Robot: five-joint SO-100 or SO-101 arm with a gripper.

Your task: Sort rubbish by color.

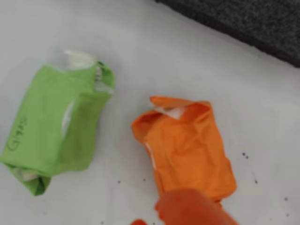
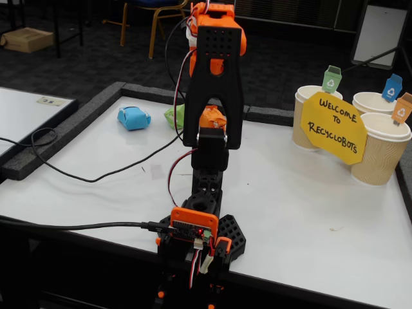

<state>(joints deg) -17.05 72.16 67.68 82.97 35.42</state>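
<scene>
Though the tool [image 1: 192, 208] showed only as a blurred orange tip over the orange lump [image 1: 187, 150], its opening could not be told; green lump [image 1: 56, 126] lay beside, blue lump [image 2: 133, 118] apart on the counter [image 2: 290, 193].

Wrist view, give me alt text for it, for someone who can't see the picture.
Two crumpled paper lumps lie apart on a white table: a green lump with handwriting at left, an orange lump at right. An orange part of the arm, blurred, pokes in at the bottom edge over the orange lump; a dark strip crosses the top right corner.
</scene>
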